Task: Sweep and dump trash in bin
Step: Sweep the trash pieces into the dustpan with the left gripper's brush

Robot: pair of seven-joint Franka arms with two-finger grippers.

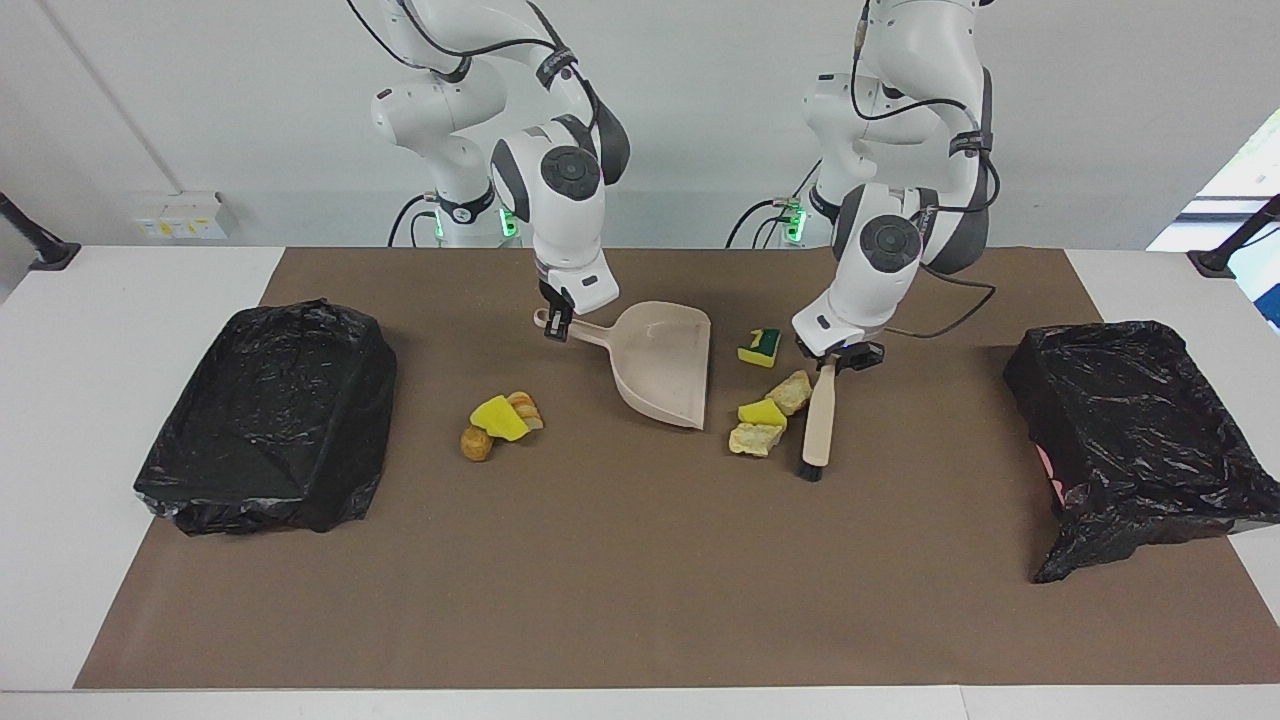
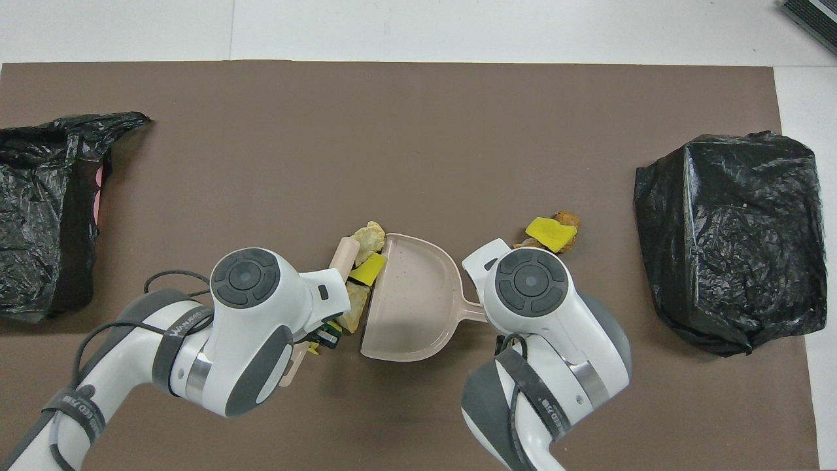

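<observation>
My right gripper (image 1: pixel 557 325) is shut on the handle of the beige dustpan (image 1: pixel 665 365), which rests on the mat with its mouth toward the left arm's end. My left gripper (image 1: pixel 830 358) is shut on the handle of the beige brush (image 1: pixel 818 420), bristles down on the mat. Between brush and dustpan mouth lie a tan lump (image 1: pixel 792 392), a yellow sponge piece (image 1: pixel 762 411) and a pale chunk (image 1: pixel 755 438); a green-backed sponge (image 1: pixel 760 346) lies nearer to the robots. Another trash cluster (image 1: pixel 500 422) lies by the pan's back, toward the right arm's end. In the overhead view the dustpan (image 2: pixel 409 307) and both clusters (image 2: pixel 369 261) (image 2: pixel 552 232) show; the wrists hide both grippers.
A black-bagged bin (image 1: pixel 270 420) stands at the right arm's end of the brown mat, and another black-bagged bin (image 1: pixel 1140 430) at the left arm's end. They also show in the overhead view (image 2: pixel 726 242) (image 2: pixel 39 216).
</observation>
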